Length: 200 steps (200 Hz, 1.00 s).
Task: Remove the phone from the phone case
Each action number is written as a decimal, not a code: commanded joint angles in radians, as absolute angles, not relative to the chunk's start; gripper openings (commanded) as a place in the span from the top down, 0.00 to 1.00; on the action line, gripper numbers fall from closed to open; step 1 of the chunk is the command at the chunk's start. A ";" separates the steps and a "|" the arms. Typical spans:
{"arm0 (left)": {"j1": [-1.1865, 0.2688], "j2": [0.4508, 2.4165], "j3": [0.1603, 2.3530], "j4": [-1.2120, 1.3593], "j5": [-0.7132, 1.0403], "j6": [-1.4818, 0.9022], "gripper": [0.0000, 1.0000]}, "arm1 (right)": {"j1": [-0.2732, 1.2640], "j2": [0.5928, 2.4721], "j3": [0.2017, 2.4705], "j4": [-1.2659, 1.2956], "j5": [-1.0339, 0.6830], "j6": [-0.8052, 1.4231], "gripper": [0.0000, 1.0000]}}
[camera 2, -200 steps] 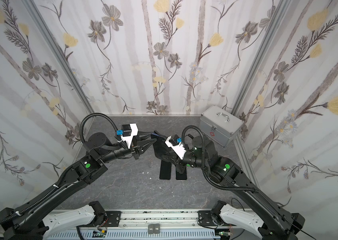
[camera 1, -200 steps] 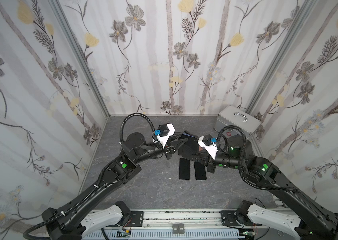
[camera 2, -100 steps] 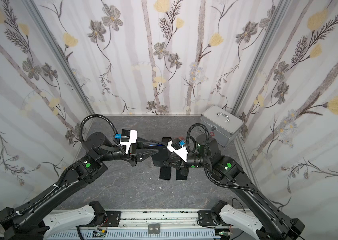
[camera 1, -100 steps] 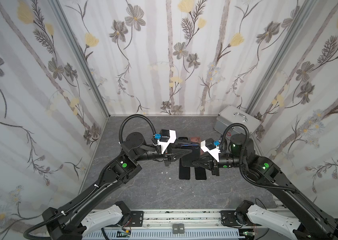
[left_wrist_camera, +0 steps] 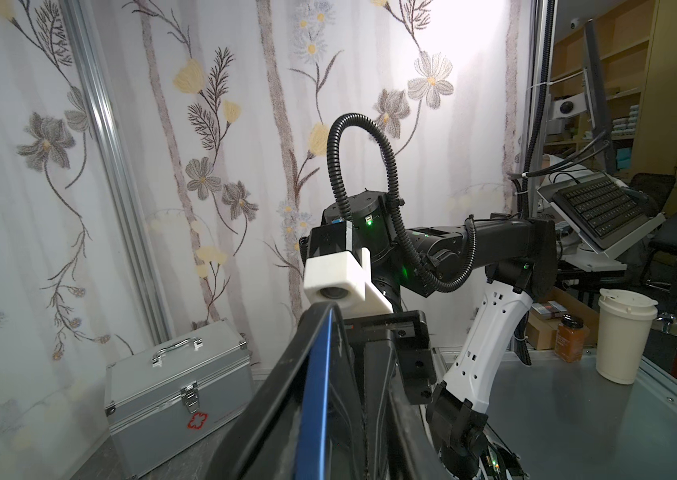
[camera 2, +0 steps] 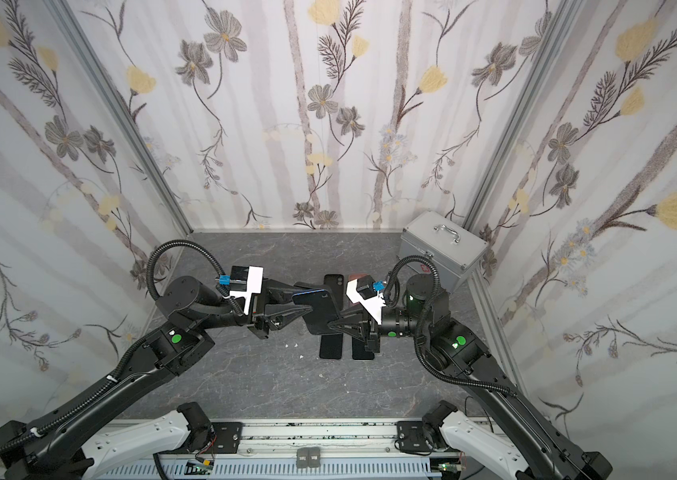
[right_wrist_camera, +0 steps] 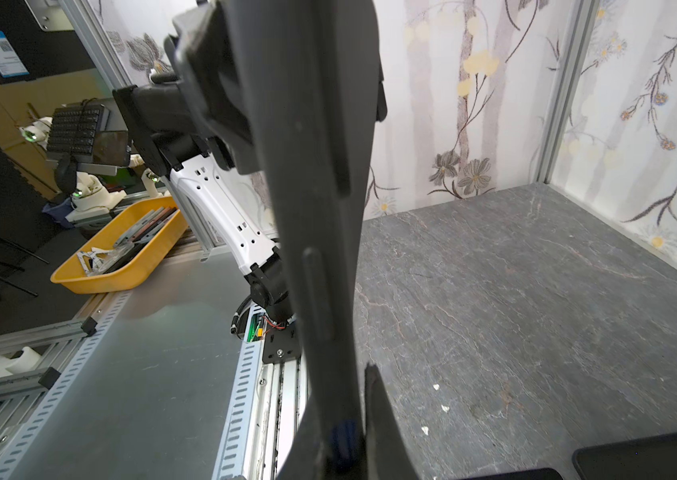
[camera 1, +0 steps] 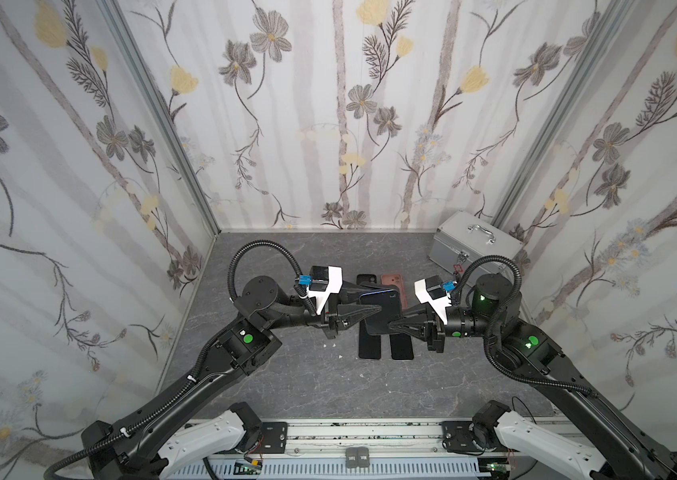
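Phone (camera 1: 381, 311) above two black phones (camera 1: 370, 347)

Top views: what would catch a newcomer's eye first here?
The two arms meet in mid-air over the grey table: the left gripper and right gripper pinch one dark cased phone from opposite sides. Beneath it two dark phone-like slabs lie side by side, and a silver metal case stands in the back right corner.
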<state>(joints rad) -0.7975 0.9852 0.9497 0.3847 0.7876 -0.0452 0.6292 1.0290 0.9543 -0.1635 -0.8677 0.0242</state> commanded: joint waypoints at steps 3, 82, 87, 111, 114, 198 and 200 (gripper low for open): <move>-0.811 1.001 0.914 0.383 0.940 -0.121 0.71 | 0.624 1.015 0.916 0.315 -0.782 0.237 1.00; -0.823 1.021 0.887 0.437 0.922 -0.154 0.77 | 0.627 0.987 0.848 0.501 -0.733 0.339 1.00; -0.824 1.025 0.887 0.440 0.921 -0.153 0.78 | 0.628 0.991 0.848 0.511 -0.732 0.345 1.00; -0.830 1.034 0.887 0.448 0.903 -0.152 0.86 | 0.640 1.013 0.851 0.491 -0.729 0.331 1.00; -0.831 1.034 0.887 0.448 0.899 -0.151 0.87 | 0.640 1.014 0.852 0.482 -0.729 0.323 1.00; -0.792 0.996 0.917 0.239 0.732 -0.010 1.00 | 0.626 0.930 0.887 0.012 -0.570 0.070 0.57; -0.793 0.998 0.923 0.222 0.726 0.000 1.00 | 0.625 0.927 0.887 0.004 -0.563 0.067 0.55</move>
